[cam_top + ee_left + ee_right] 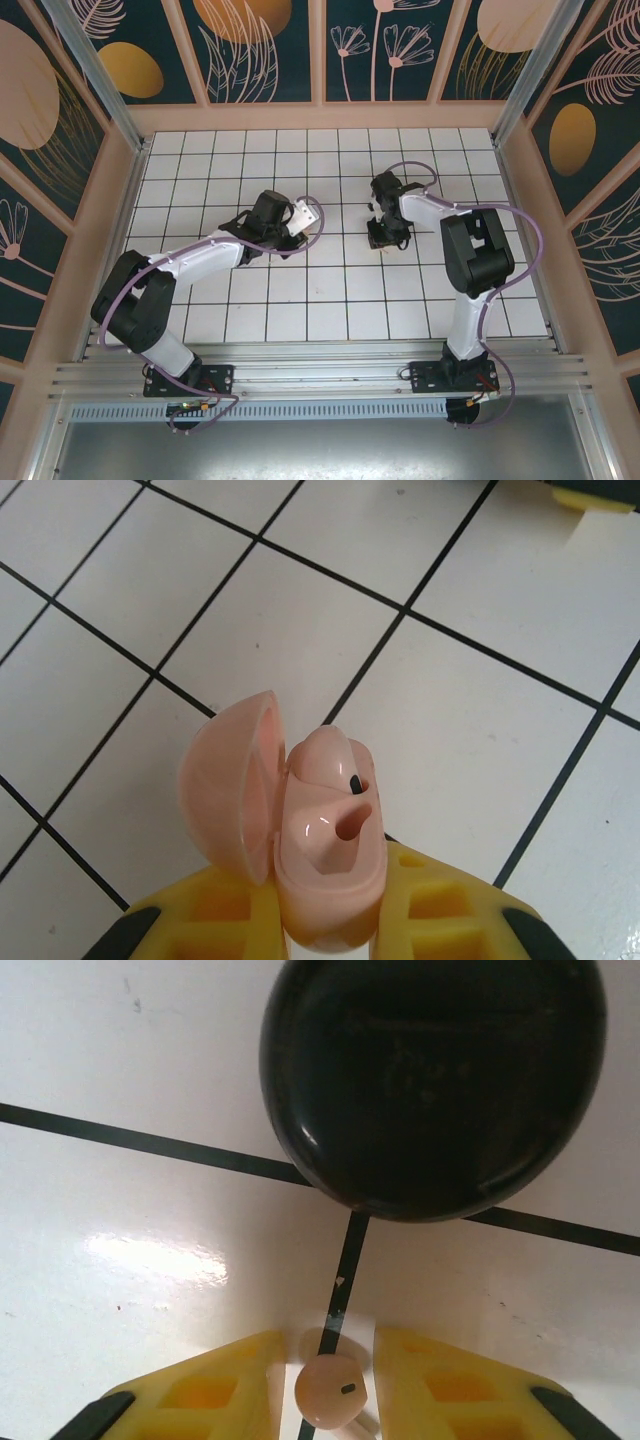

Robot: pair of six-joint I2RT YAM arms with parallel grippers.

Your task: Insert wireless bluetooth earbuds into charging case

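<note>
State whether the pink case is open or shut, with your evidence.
Open: the pink case has its lid swung aside, baring the inside.

Glossy white tile on the surface (150, 1260), bright with glare; thin dark grout lines (120, 1135), matt. Smooth, shiny pale plastic on the pink case (330, 870). Polished black plastic on the black case (430, 1080), faintly smudged. Softer sheen on the smooth pink earbud (330, 1388). Matt yellow plastic on the right gripper (325, 1385) fingers (440, 1380). Brushed metal rails (300, 375) at the near edge.
</note>
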